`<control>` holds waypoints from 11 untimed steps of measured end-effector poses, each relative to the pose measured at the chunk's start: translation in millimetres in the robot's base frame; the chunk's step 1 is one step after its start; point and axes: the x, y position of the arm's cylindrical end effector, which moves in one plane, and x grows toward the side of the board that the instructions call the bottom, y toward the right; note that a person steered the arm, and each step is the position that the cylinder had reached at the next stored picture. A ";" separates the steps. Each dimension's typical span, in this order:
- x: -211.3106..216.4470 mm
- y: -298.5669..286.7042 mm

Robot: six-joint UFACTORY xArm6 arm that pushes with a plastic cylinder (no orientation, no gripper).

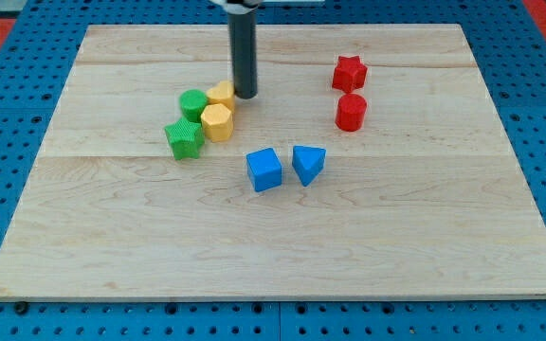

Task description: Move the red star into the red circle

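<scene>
The red star [349, 73] lies on the wooden board at the upper right of centre. The red circle [351, 112], a short cylinder, stands just below it, with hardly any gap between them. My tip [245, 94] rests on the board at upper centre, far to the left of both red blocks. It sits right beside the upper yellow block [223, 94], at its right edge.
A green cylinder [194, 103], a green star [185, 138] and a yellow hexagon [217, 122] cluster left of my tip. A blue cube [264, 170] and a blue triangular block [308, 163] lie at centre. The wooden board [273, 246] lies on a blue pegboard.
</scene>
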 end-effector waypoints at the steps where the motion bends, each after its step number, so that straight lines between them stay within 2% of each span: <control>1: 2.1 -11.6; 9: -8.4 0.7; 10: -4.8 13.7; 11: 18.9 87.5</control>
